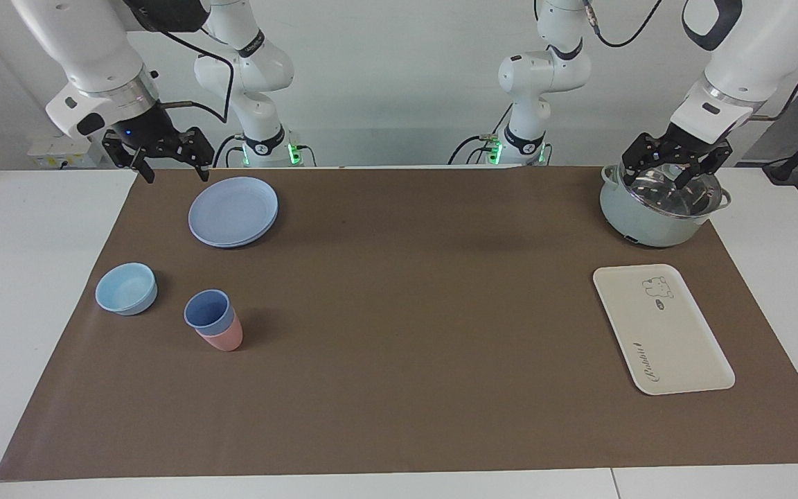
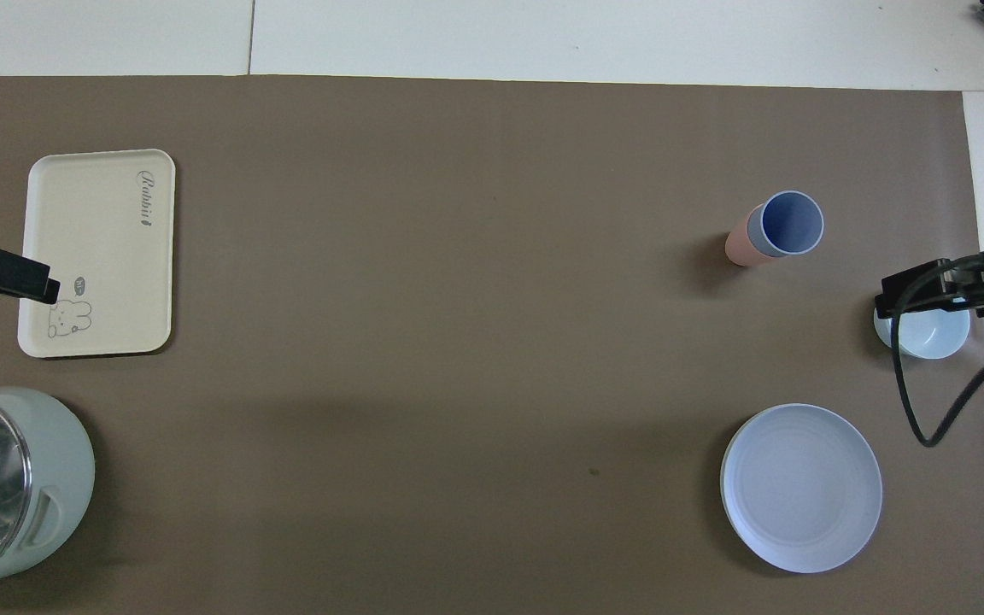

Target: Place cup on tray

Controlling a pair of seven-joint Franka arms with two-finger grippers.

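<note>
The periwinkle-blue cup (image 1: pixel 208 310) stands nested inside a salmon-pink tumbler (image 1: pixel 223 337) toward the right arm's end of the table, farther from the robots than the blue plate. It also shows in the overhead view (image 2: pixel 791 224). The cream tray (image 1: pixel 662 329) with a bear drawing lies bare toward the left arm's end, also in the overhead view (image 2: pixel 99 239). My right gripper (image 1: pixel 170 163) hangs open and empty high above the table. My left gripper (image 1: pixel 672 173) hangs open high above the table too.
A round blue plate (image 1: pixel 233 211) lies near the right arm's base. A light-blue bowl (image 1: pixel 126 288) sits beside the cup. A pale-green pot with a glass lid (image 1: pixel 655 215) stands nearer to the robots than the tray. A brown mat (image 1: pixel 406 312) covers the table.
</note>
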